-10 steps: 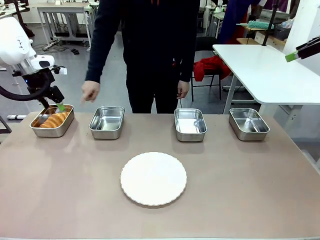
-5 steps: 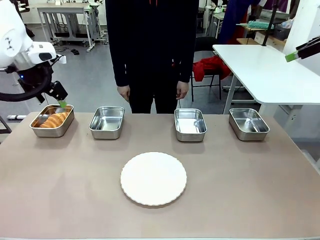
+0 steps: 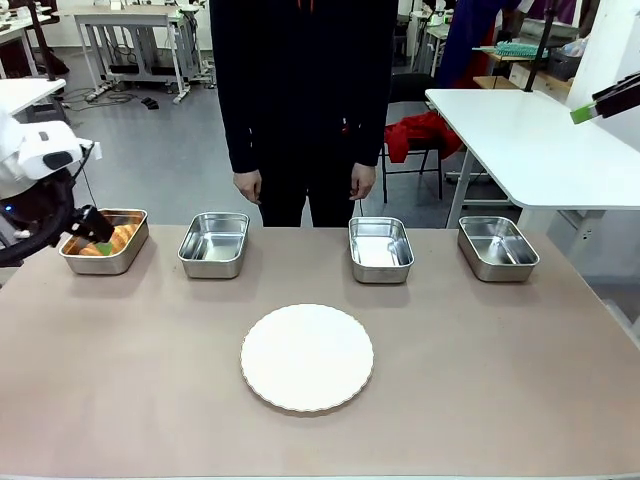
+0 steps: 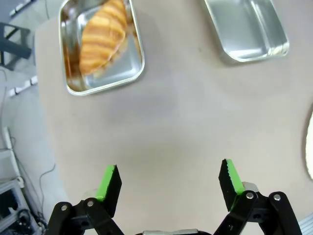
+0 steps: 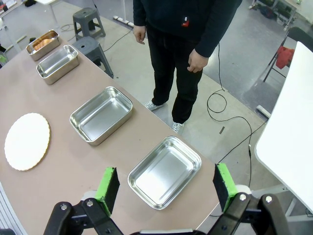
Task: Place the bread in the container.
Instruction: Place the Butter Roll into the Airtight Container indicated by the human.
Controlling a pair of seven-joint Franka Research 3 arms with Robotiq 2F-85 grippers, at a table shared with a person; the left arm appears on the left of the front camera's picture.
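the bread (image 4: 103,35) lies in the container (image 4: 128,77) at the left end of the row, so the task looks done. the left hand (image 4: 168,182) hangs over bare surface (image 3: 480,370) nearby, fingers apart and empty. the right hand (image 5: 164,188) is also spread and empty. no writing is legible.

No lettering, label or number can be read on anything here; the pans and plate are plain.
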